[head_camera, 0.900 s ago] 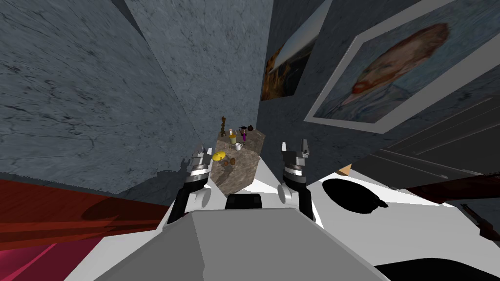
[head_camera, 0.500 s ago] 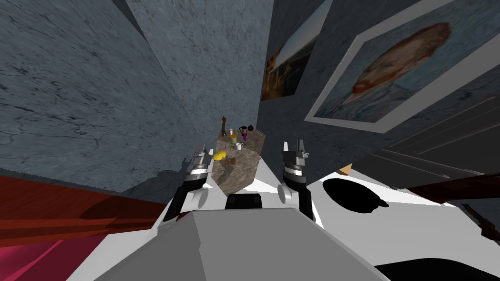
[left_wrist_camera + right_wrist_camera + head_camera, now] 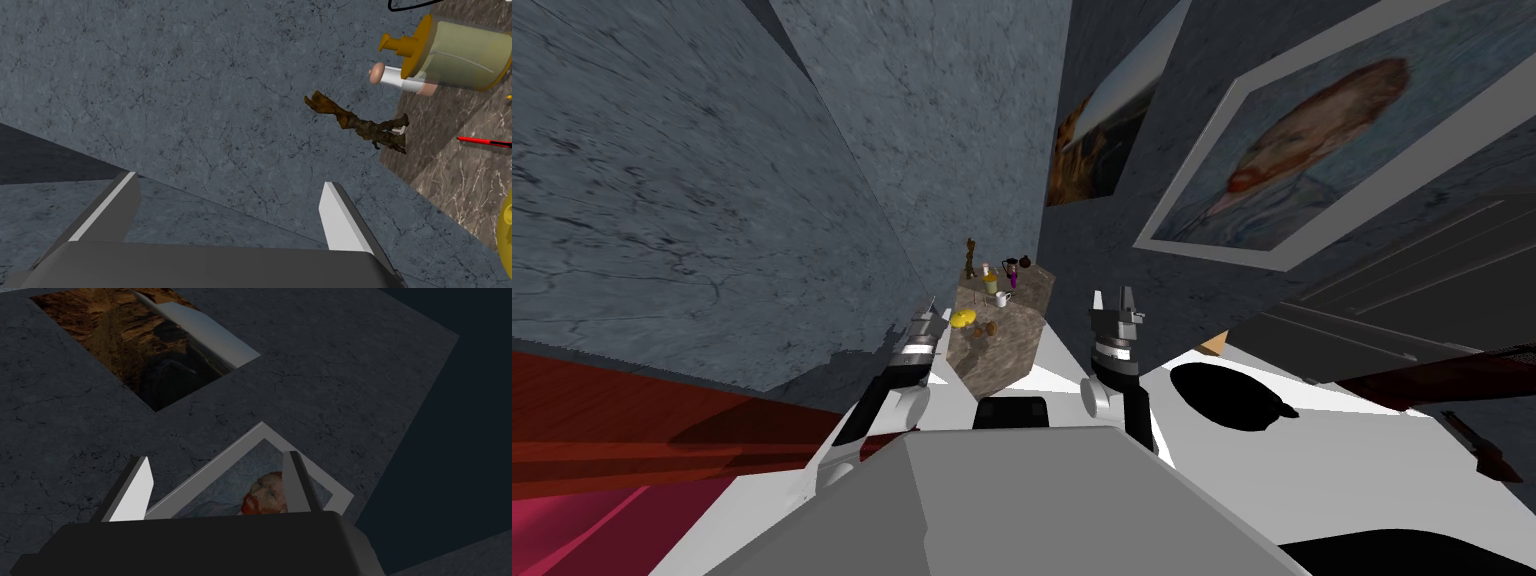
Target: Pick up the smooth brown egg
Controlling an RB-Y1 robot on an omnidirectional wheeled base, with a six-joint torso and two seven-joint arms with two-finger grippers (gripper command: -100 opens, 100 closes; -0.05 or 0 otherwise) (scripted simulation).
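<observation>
Egg, small and brown, sits on the near part of the brown stone table, just right of a yellow object. Since the earlier frame my left gripper has stayed at the table's left edge, beside the yellow object; its jaws stand wide apart, facing the grey wall. The right gripper holds right of the table, open too. Bare tabletop lies near of the egg.
</observation>
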